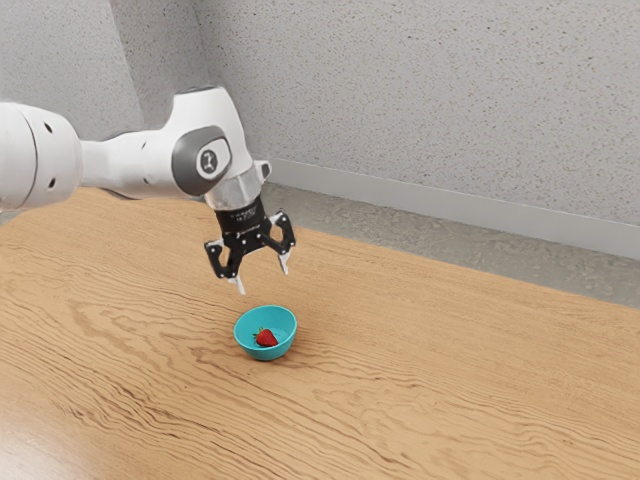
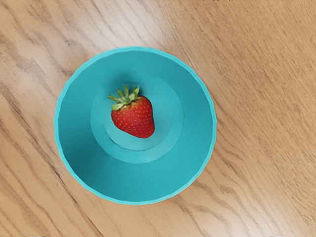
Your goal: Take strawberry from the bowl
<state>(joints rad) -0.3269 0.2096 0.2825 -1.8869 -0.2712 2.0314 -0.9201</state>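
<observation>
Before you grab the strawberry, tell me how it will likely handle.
The strawberry looks plump and soft-skinned, so it would probably bruise if squeezed hard. Its rounded, tapering body may roll if nudged, though the bowl's raised wall should likely keep it in. It seems small and probably light.

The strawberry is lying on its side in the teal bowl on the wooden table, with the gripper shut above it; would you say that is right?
Not quite: the gripper is open, its fingers standing apart in the exterior view. The strawberry does lie on its side in the teal bowl on the wooden table, below the gripper.
</observation>
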